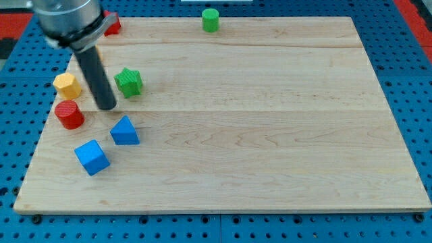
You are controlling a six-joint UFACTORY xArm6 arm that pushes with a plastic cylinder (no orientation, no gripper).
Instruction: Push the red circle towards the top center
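The red circle [69, 115] lies near the wooden board's left edge, at mid height in the view. My tip [106, 106] stands on the board just to the right of it and slightly higher, with a small gap between them. A yellow hexagon block [67, 85] sits just above the red circle. A green star block [128, 82] sits up and to the right of my tip.
A blue triangle block [124, 131] and a blue cube [92, 157] lie below my tip. A green cylinder [210, 20] stands at the top center edge. A red block [112, 24] is partly hidden behind the arm at the top left. The board [270, 135] rests on a blue pegboard.
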